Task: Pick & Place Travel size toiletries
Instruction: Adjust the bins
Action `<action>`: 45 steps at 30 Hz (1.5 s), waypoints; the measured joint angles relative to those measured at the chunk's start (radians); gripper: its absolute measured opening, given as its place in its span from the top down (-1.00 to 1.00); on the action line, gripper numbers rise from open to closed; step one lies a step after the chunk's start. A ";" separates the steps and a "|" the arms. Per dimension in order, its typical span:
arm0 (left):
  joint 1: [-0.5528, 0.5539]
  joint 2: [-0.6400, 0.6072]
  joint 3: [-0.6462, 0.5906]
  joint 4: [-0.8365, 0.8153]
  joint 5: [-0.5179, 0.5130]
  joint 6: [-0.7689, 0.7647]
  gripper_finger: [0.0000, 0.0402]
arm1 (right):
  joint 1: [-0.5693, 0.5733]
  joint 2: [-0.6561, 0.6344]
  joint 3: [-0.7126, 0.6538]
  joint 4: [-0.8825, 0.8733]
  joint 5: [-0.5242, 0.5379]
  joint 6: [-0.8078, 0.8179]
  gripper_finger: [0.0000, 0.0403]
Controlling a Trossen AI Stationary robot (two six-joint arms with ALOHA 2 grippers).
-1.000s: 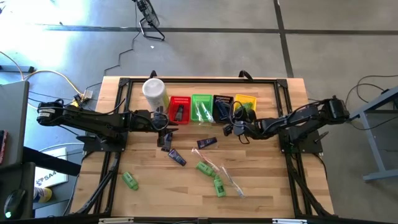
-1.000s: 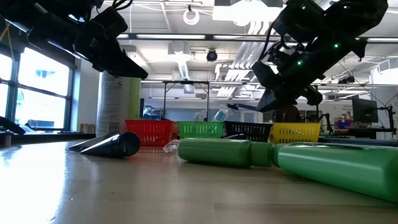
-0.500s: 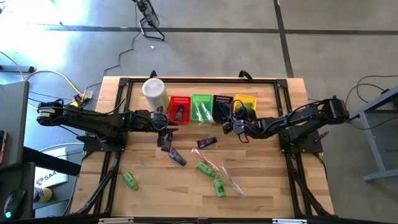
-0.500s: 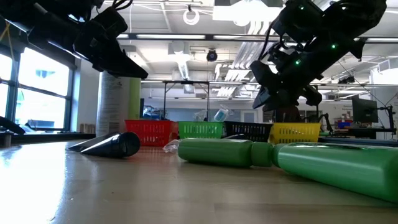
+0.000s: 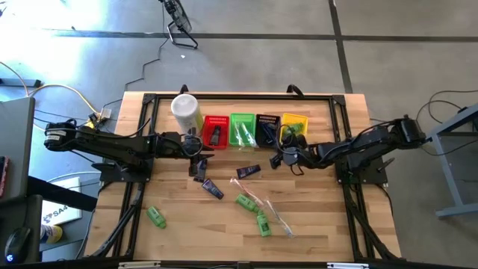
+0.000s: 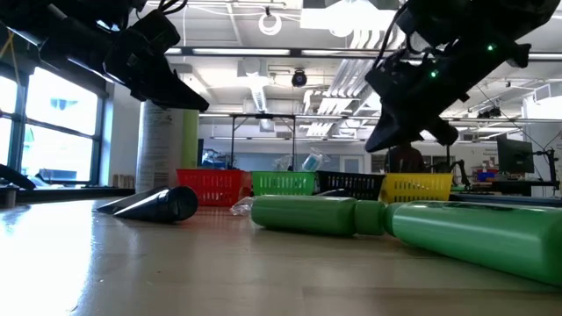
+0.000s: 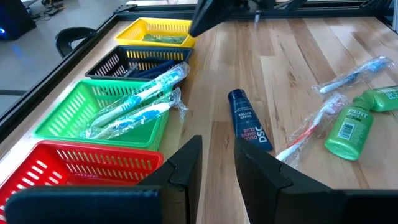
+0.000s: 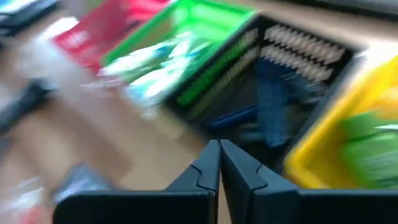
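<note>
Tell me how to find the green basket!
Look along the table's far edge, beside the tall white canister, for a row of four small baskets. The green basket is second from the canister, between red and black, the only one holding plastic-wrapped toothbrushes.

Robotics lab / open industrial workspace.
You're in a big hall w/ bare concrete floor, loose cables trailing off the wooden tabletop. Low view shows exposed ceiling ducts, strip lights, tall windows and monitors on benches in the background.
</note>
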 joint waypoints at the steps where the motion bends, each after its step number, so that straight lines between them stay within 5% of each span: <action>1: 0.000 0.000 0.000 0.000 0.000 0.000 0.56 | 0.000 -0.004 0.001 0.002 -0.043 0.005 0.98; 5: 0.000 0.000 0.000 0.000 0.000 0.000 0.56 | 0.005 0.002 0.001 -0.042 -0.128 0.054 0.99; 14: 0.000 0.000 0.000 0.000 -0.001 0.000 0.56 | 0.052 0.015 0.000 -0.395 -0.047 0.309 0.99; 19: 0.000 0.000 0.000 0.000 -0.005 0.000 0.56 | 0.061 0.015 0.000 -0.457 0.055 0.350 0.99; 37: 0.000 0.000 0.000 0.000 -0.003 0.000 0.56 | 0.042 0.015 0.000 -0.568 0.167 0.428 0.99; 45: 0.000 0.000 0.000 0.000 0.000 0.000 0.56 | 0.040 0.015 0.000 -0.593 0.118 0.428 0.99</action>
